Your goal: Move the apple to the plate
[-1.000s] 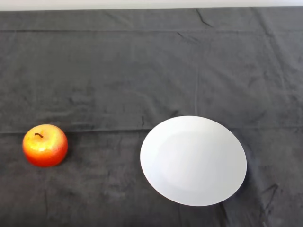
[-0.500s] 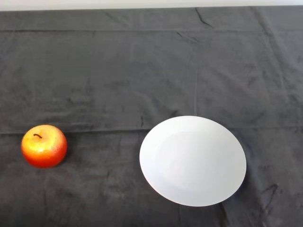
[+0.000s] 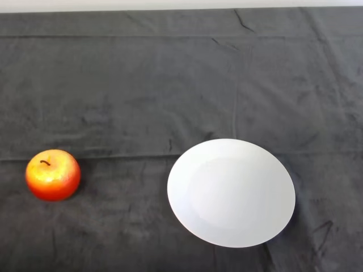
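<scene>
A red and yellow apple (image 3: 53, 175) with a short dark stem stands upright on the dark cloth at the left of the head view. A white round plate (image 3: 231, 192) lies on the cloth to the right of the apple, with nothing on it. A wide strip of cloth separates the two.
The dark cloth (image 3: 170, 90) covers the whole table, with folds and creases across it. The table's far edge (image 3: 181, 7) runs along the top of the view.
</scene>
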Robot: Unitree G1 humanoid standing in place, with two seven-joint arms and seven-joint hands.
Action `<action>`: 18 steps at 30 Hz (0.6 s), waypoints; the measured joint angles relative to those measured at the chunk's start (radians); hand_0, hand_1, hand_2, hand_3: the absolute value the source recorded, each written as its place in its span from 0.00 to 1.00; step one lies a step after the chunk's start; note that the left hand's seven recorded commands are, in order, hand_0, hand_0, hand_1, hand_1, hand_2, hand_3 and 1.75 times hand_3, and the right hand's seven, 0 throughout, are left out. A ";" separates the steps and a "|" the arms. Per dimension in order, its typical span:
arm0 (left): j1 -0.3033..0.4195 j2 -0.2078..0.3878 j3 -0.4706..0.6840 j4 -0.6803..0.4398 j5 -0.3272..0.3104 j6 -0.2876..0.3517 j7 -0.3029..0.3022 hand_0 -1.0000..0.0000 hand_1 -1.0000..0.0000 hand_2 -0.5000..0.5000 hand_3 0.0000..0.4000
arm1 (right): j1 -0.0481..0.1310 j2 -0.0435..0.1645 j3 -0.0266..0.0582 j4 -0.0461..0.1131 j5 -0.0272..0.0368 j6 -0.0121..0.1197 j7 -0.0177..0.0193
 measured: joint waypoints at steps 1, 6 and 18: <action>0.000 0.000 0.000 0.000 0.005 0.001 -0.006 1.00 1.00 0.50 0.00 | 0.000 0.000 0.0000 0.000 0.0000 0.000 0.0000; -0.001 -0.010 -0.003 -0.001 0.028 0.008 -0.035 1.00 1.00 0.50 0.00 | 0.000 0.000 0.0000 0.000 0.0000 0.000 0.0000; -0.001 -0.063 -0.045 -0.028 0.071 0.010 -0.057 1.00 1.00 0.50 0.00 | 0.000 0.000 0.0000 0.000 0.0000 0.000 0.0000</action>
